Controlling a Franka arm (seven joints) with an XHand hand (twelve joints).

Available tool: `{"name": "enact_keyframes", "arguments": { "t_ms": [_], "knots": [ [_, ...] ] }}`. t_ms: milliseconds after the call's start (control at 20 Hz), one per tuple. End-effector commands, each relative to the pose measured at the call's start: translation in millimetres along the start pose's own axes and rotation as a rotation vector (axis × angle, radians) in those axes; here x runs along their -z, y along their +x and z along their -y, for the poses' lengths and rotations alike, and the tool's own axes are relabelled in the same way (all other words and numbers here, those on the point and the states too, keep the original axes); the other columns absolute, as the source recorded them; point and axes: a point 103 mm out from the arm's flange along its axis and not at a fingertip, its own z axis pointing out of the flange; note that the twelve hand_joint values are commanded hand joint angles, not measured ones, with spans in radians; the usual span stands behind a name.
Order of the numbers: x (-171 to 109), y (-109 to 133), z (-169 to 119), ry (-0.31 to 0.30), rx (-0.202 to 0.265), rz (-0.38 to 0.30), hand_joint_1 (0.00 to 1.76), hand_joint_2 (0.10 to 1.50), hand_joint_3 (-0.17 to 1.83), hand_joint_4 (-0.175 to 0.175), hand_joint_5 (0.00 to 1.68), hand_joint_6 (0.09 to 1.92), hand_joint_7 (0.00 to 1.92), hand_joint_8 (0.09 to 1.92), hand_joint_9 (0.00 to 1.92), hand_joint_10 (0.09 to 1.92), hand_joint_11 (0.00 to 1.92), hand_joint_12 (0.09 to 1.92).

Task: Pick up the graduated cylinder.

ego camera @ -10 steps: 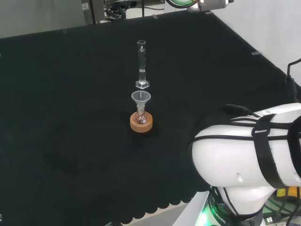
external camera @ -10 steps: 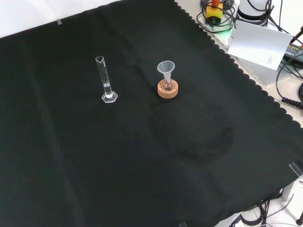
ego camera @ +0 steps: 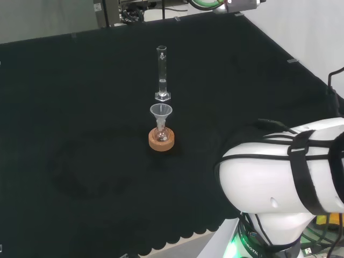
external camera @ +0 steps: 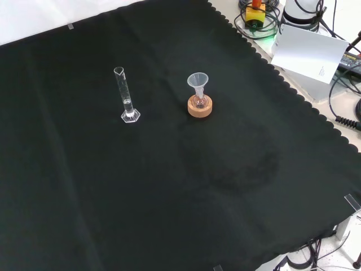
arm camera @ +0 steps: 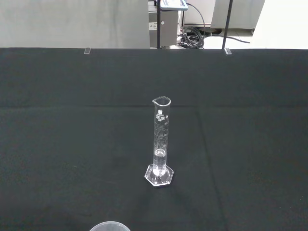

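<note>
Grad. cylinder (ego camera: 162, 73) (external camera: 126, 96) (arm camera: 160, 144) stands upright on its hex base on the black-cloth worktop (external camera: 169, 186), untouched w/ nothing around it. In front view it's left of a small flask w/ a funnel (external camera: 197, 82) in its neck on a cork ring (external camera: 200, 107), apart from it; in head view cylinder is just behind that flask. Can't tell whether the fingers are apart or together; arm's white link (ego camera: 285, 166) sits at head view's right.

**Four pieces on the cloth**

Standing on the black cloth (external camera: 84, 186) are one tall clear graduated cylinder (external camera: 126, 96), one clear funnel (external camera: 197, 82), one small clear flask (external camera: 199, 102), and one round cork ring stand (external camera: 200, 109).
</note>
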Motion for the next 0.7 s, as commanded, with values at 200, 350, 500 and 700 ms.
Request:
{"name": "enact_keyframes", "arguments": {
  "t_ms": [200,350,500,700],
  "knots": [
    [-22.0,-10.3,-19.7,0.019,-0.035,-0.010,0.07,1.21,0.33,-0.001,0.23,0.09,0.00,0.44,0.12,0.60,0.02,1.38],
    [-36.6,-17.3,-36.8,0.028,-0.052,-0.028,0.07,1.21,0.33,-0.001,0.24,0.09,0.00,0.44,0.13,0.60,0.02,1.38],
    [-52.6,-24.2,-54.5,0.024,-0.067,-0.056,0.09,1.21,0.32,-0.002,0.24,0.09,0.01,0.44,0.13,0.61,0.02,1.38],
    [-78.8,-35.6,-76.8,0.015,-0.044,-0.086,0.13,1.20,0.31,-0.005,0.24,0.09,0.01,0.45,0.14,0.61,0.02,1.38]
  ]
}}
